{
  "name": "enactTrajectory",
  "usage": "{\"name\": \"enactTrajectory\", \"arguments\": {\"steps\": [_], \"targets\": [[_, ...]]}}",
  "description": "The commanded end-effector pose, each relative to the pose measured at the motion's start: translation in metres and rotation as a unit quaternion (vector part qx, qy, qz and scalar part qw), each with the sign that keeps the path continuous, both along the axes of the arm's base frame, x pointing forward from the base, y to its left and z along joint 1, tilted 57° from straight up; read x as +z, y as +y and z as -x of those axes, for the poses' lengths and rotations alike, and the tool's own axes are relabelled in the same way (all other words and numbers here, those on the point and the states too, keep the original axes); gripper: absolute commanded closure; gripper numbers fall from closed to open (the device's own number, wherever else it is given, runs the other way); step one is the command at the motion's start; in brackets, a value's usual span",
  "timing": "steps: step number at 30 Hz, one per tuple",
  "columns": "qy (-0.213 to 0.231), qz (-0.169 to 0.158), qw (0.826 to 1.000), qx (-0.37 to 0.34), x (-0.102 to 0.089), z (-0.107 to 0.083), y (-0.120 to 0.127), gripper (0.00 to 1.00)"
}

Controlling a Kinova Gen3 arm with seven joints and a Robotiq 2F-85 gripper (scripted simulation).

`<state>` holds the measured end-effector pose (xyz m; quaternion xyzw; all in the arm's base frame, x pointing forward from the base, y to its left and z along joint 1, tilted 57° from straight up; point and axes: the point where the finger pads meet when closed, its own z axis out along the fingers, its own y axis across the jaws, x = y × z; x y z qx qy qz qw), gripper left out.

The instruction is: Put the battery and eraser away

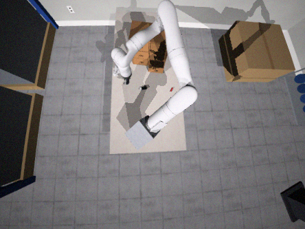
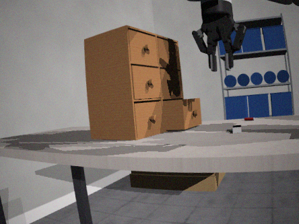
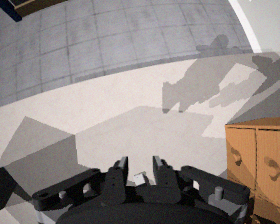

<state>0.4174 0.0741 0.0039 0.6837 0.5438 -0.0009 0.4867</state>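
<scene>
The small wooden chest [image 2: 141,82] stands on the table with its drawer fronts facing right in the exterior view. Its bottom-row right drawer [image 2: 184,114] is pulled partly out; the other drawers look pushed in. The chest also shows under the arm in the top view [image 1: 149,51] and at the right edge of the wrist view [image 3: 256,160]. A small black-and-white piece, apparently the eraser, lies on the table [image 1: 143,85]. A small red piece, apparently the AA battery, lies farther off [image 1: 171,89]. My gripper [image 2: 221,64] [image 3: 140,163] hangs high above the table, in front of the chest, fingers partly apart and empty.
The arm's grey base [image 1: 141,135] sits at the table's near end. A large cardboard box [image 1: 255,51] stands on the floor to the right. It also shows below the tabletop in the exterior view. Blue shelving [image 2: 256,68] stands behind, and dark cabinets [image 1: 17,53] stand on the left.
</scene>
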Motion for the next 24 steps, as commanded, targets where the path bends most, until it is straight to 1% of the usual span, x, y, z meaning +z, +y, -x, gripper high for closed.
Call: {"name": "enactTrajectory", "arguments": {"steps": [1,5,8,11,15,17,24], "targets": [[-0.014,-0.011,1.000,-0.009,0.001,-0.001,-0.002,0.67],[-0.059,-0.046,0.996,-0.044,0.001,-0.003,-0.008,0.67],[-0.093,-0.073,0.991,-0.070,0.001,-0.005,-0.013,0.67],[-0.127,-0.100,0.982,-0.096,0.002,-0.006,-0.017,0.67],[-0.172,-0.136,0.967,-0.131,0.002,-0.008,-0.024,0.67],[-0.172,-0.136,0.967,-0.131,0.002,-0.008,-0.024,0.67],[-0.248,-0.197,0.929,-0.191,0.003,-0.010,-0.035,0.67]]}}
